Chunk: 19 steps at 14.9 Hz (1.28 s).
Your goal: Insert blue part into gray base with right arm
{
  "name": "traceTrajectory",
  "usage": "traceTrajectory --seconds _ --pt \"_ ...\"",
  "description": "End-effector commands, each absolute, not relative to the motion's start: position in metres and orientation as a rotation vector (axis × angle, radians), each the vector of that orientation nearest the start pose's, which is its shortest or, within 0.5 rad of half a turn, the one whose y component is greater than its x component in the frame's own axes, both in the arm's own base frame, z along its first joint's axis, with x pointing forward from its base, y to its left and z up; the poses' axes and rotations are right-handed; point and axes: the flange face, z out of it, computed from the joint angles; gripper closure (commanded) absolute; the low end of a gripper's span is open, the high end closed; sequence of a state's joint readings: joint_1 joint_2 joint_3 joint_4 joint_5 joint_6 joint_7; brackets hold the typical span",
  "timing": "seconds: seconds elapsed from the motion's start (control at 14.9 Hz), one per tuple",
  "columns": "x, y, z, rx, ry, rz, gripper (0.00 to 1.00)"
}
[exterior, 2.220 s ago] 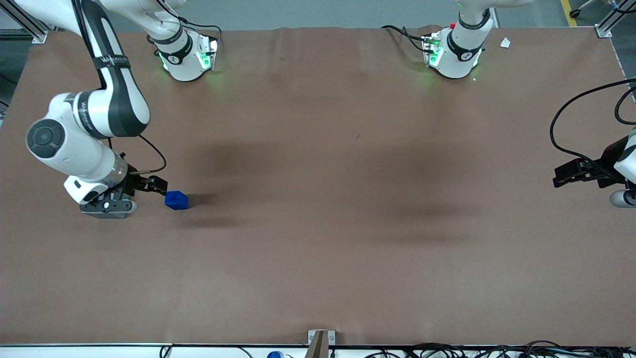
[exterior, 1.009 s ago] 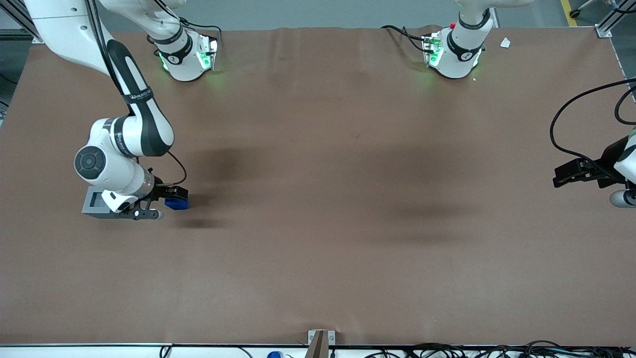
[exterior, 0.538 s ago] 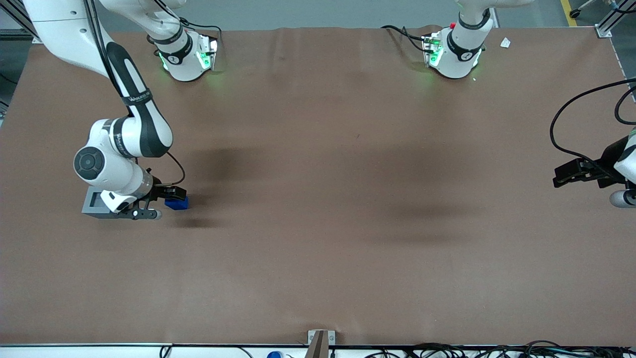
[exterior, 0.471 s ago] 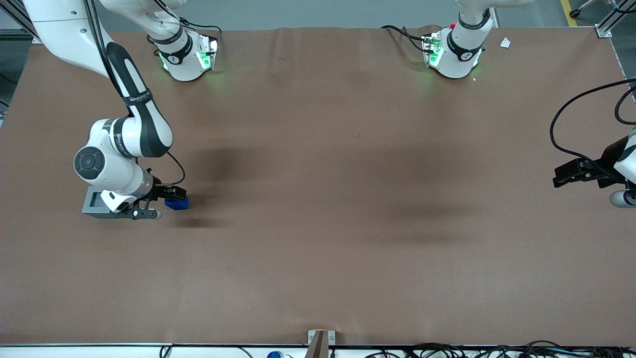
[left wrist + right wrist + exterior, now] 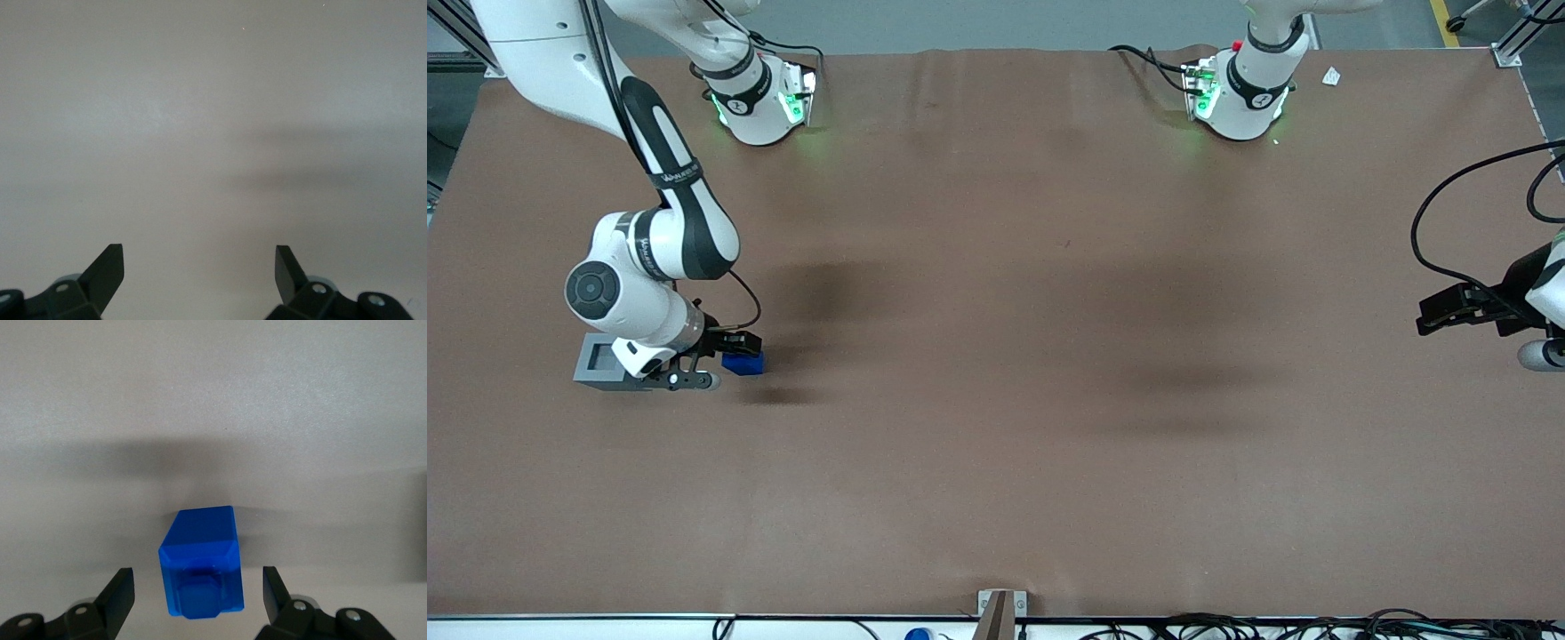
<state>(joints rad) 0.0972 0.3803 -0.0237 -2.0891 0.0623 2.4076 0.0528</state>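
**Blue part between spread claw fingers, gray base beside it**

Blue part [image 5: 202, 563] is sitting on the brown table [image 5: 996, 444], toward the working arm's end. In the right wrist view its small raised knob is facing the camera, and the block is lying between the two black fingers [image 5: 119, 597] with a visible gap on each side, so nothing is pinching it.

Claw [image 5: 734, 348] is standing spread, low over the table, straddling the blue part [image 5: 743, 363]. In the front view the claw tips are covering the edge of the block that is farther from the front camera; the rest of the blue is showing.

Gray base [image 5: 598, 363] is resting on the table just beside the claw, farther toward the working arm's end than the blue part. Its dark square recess is facing up, and the wrist is overlapping one side of it. Base and blue part are sitting apart, with the claw body between them.

Right arm [image 5: 663, 240] is reaching down from its mount, with the round dark joint cap facing the front camera above the base.
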Motion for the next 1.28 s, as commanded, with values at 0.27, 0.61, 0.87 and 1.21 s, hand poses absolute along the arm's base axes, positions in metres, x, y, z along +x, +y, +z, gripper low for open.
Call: traceTrajectory --seconds 0.27,0.61,0.87,1.21 --pt "0.576 0.046 0.225 -3.107 0.022 0.065 0.2" --pt "0.576 0.045 0.224 -3.109 0.018 0.06 0.22" --pt "0.573 0.046 0.222 -3.115 -0.026 0.066 0.22" --pt "0.562 0.044 0.214 -3.116 -0.035 -0.008 0.22"
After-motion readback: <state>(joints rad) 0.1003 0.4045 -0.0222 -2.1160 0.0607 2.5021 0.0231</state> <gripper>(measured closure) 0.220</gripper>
